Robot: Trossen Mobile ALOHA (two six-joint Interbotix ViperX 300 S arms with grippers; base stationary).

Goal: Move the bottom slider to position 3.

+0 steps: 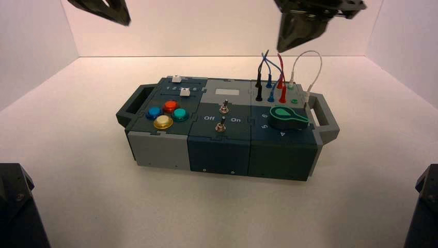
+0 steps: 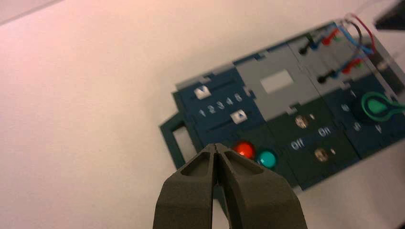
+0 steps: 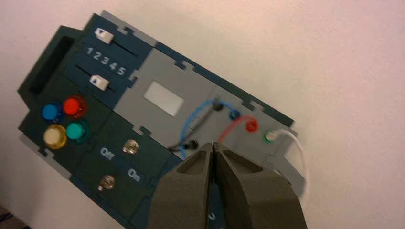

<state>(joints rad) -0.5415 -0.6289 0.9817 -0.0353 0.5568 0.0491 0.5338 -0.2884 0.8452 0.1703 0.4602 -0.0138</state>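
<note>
High view: box sits mid-table, handles on left and right ends. Both arms are raised above its far side. Left gripper is over the far left and right gripper over the wires; neither touches anything. Two white slider knobs are on the far-left section: the bottom slider is the nearer one, just beyond the four coloured buttons, with the other white knob farther back. The digit row between them is too small to read here. Toggle switches are in the middle and the green dial is on the right.

Left wrist view: left gripper has its fingers pressed together, holding nothing, and hangs well above the buttons. The bottom slider sits past the middle of its slot, roughly under the high digits. Position 3 is the mid digit of the row.

Right wrist view: right gripper is also pressed shut and empty, above the wire jacks. The bottom slider is visible next to the digit row, but perspective makes its setting hard to fix.

Risks: the knobs look alike, so a descent could land on the far one. A closed tip pushing a small knob may slip off, or overshoot 3. Coming in low from the near side could press the red button.
</note>
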